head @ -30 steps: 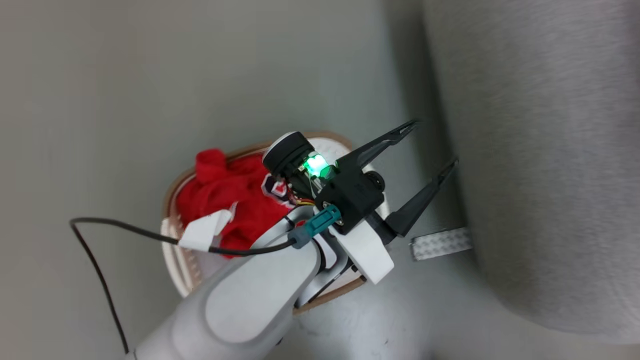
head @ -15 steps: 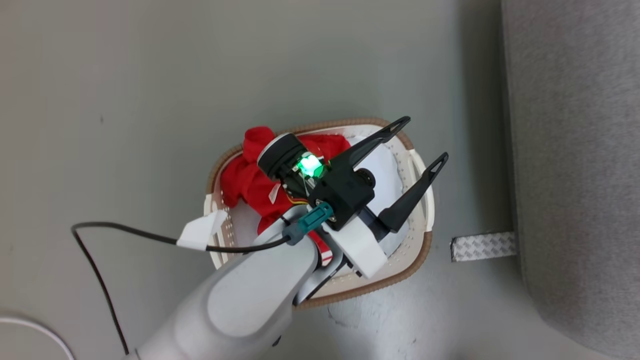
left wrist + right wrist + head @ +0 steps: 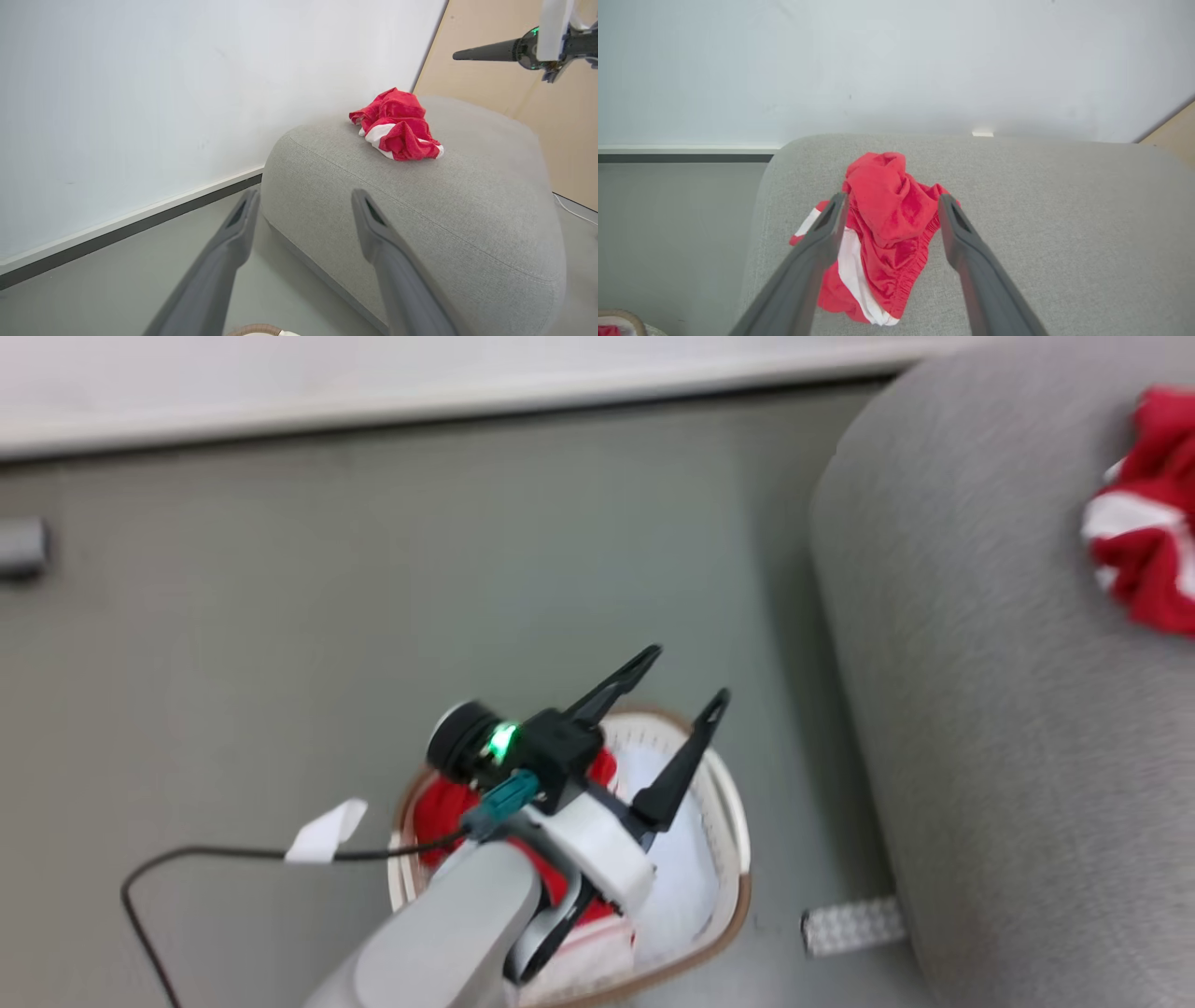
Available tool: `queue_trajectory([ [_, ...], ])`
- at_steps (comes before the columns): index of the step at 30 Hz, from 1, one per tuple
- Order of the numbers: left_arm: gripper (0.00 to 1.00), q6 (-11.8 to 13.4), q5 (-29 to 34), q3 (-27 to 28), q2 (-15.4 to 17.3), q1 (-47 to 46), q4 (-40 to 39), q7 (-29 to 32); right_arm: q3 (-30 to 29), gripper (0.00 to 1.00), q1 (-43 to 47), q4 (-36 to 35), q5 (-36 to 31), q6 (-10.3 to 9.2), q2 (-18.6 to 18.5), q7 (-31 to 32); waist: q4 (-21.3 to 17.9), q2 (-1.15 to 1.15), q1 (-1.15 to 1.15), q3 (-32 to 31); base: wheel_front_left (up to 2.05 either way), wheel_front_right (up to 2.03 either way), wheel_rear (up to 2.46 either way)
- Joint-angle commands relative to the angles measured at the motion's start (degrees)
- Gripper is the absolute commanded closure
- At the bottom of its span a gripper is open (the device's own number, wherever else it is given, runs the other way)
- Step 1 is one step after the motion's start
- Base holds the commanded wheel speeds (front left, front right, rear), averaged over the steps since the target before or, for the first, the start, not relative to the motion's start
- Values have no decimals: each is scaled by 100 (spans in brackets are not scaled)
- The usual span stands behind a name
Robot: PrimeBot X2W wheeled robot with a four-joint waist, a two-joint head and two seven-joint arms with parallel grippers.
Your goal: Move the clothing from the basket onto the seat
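Red clothing (image 3: 439,814) lies in the cream basket (image 3: 731,859) on the floor, partly hidden by my left arm. My left gripper (image 3: 687,674) hangs open and empty above the basket; its own view shows the open left gripper (image 3: 303,200) pointing toward the grey seat (image 3: 444,219). A crumpled red garment with white trim (image 3: 887,224) rests on the seat (image 3: 1064,210). The open right gripper (image 3: 892,200) stands over that garment, one finger to either side of it. The same garment (image 3: 1144,513) shows at the head view's right edge.
A black cable with a white tag (image 3: 322,831) trails from the left arm. A silver patterned strip (image 3: 854,926) lies on the floor between basket and seat. A white wall with a dark skirting (image 3: 467,406) runs behind. A wooden panel (image 3: 537,116) stands beyond the seat.
The head camera has swung up and around, bringing the wall's base and the seat's top with the red garment into view. The left gripper stays open over the basket. The right gripper has opened.
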Motion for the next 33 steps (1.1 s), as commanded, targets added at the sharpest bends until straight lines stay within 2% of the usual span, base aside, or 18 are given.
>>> queue_trajectory([
  [1, 0, 47, -67, 65, 46, 225, -21, -22, 119, 0, 165, -267, 69, -13, -92, -109, -154, 0, 1, -814, 0, 0, 0],
  [5, 0, 160, -189, 283, 93, 655, -130, -29, 365, 0, 486, -953, 208, -13, -96, -532, -85, 0, 1, -1419, 0, 0, 0],
  [8, 0, 332, -280, 579, 194, 1070, -232, -27, 475, 0, 830, -1342, 263, -13, 96, -914, -62, 0, 1, -1789, 0, 0, 0],
  [12, 0, 565, -299, 1009, 343, 1629, -391, -28, 478, 0, 1423, -1542, 269, -13, 404, -1603, 47, 0, 1, -2141, 0, 0, 0],
  [16, 0, 774, -301, 1516, 500, 2157, -611, -28, 331, 0, 2051, -1561, -148, -13, 661, -2109, 194, 0, 1, -2299, 0, 0, 0],
  [19, 0, 855, -280, 1935, 533, 2509, -806, -29, -49, 0, 2609, -1625, -442, -13, 1055, -2225, 308, 0, 1, -2362, 0, 0, 0],
  [26, 0, 956, -8, 2833, 387, 3295, -1101, -29, -1340, 0, 3880, -2364, -1498, -13, 2077, -2219, 427, 0, 1, -2467, 0, 0, 0],
  [30, 0, 844, 259, 3163, 208, 3604, -1070, -29, -1978, 0, 4535, -2726, -2025, -13, 2630, -2219, 525, 0, 1, -2498, 0, 0, 0],
  [33, 0, 700, 418, 3336, 52, 3750, -1049, -29, -2209, 0, 4923, -3002, -2332, -13, 2911, -2219, 602, 0, 1, -2489, 0, 0, 0],
])
